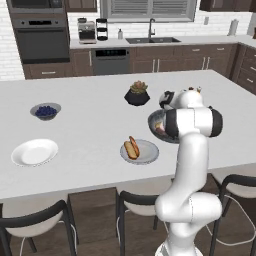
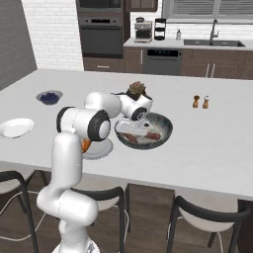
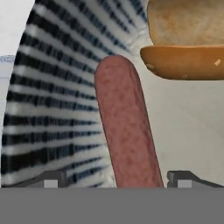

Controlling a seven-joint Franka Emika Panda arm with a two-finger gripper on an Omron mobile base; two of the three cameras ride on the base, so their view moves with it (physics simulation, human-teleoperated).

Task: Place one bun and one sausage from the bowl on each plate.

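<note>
Claw (image 3: 113,179): lowered into the bowl (image 2: 165,129), jaws spread wide with one tip on either side of a sausage (image 3: 125,127); the tips stand clear of it, nothing clamped. In the hand view the sausage lies lengthwise between the tips on the bowl's pale floor, and a bun (image 3: 186,41) lies just beyond its far end, close but whether touching cannot be told.

Bench (image 1: 90,125): large white island top carrying all items.

Bowl: wide, dark, with a striped inner wall, sitting near the front edge of the bench, partly hidden by the arm in the left base view.

Plates: a grey plate (image 1: 147,155) sits just beside the bowl and already carries a bun with a sausage (image 1: 131,147) in it. A white plate (image 1: 34,152) sits well apart, toward the other end of the bench.

Plant pot (image 1: 137,94): black, with a plant, behind the bowl.

Small bowl of blueberries (image 1: 45,110): behind the white plate.

Two shakers (image 2: 200,102): upright, side by side, well apart from the bowl on the far side.
</note>
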